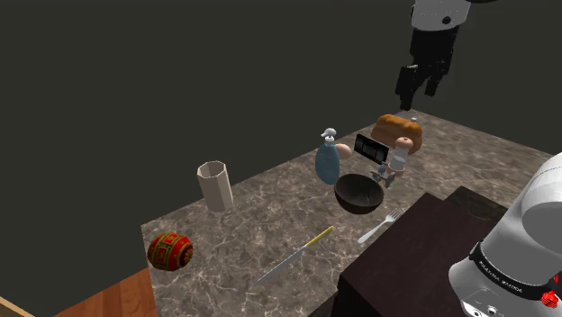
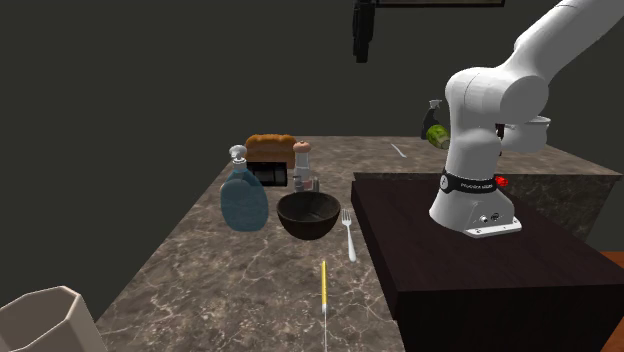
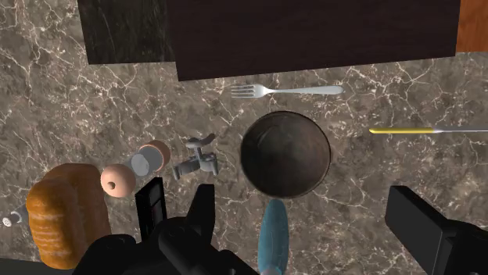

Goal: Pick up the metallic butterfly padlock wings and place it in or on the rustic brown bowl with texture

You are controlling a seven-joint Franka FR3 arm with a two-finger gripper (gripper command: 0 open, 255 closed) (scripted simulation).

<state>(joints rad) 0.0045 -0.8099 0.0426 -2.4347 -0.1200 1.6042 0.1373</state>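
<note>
Hangs high above marbled counter [image 1: 261, 221] with black two-finger gripper [image 1: 419, 88] spread apart, clasping nothing. Looks down on small grey metallic winged padlock [image 3: 195, 159] just beside dark brown round bowl [image 3: 285, 152].

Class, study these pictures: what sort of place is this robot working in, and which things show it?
Most likely a kitchen counter in a home: a marbled worktop carrying a fork, a dark bowl and a loaf of bread.
</note>
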